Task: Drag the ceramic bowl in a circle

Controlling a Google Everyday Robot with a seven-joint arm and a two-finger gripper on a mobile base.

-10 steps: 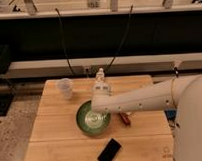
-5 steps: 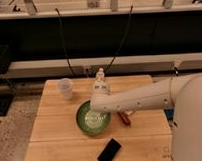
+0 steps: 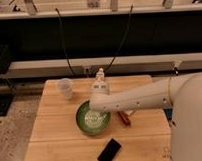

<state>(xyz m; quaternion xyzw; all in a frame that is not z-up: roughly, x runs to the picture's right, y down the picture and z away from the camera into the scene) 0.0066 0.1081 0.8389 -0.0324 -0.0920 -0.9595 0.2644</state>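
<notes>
The ceramic bowl (image 3: 92, 119) is round, shallow and glossy green with a paler patterned centre. It sits on the wooden table (image 3: 51, 134), a little left of the middle. My white arm reaches in from the right and ends over the bowl's far rim. My gripper (image 3: 99, 106) points down at the bowl's upper right part, and the arm's end hides its fingers. A small translucent plastic cup (image 3: 66, 88) stands upright at the table's far left, apart from the bowl.
A black phone (image 3: 109, 151) lies near the table's front edge. A reddish-brown object (image 3: 125, 117) lies just right of the bowl, under my arm. Black cables hang behind the table. The floor shows at the left.
The bowl and my gripper have shifted very slightly; the cup, phone and reddish object have not moved.
</notes>
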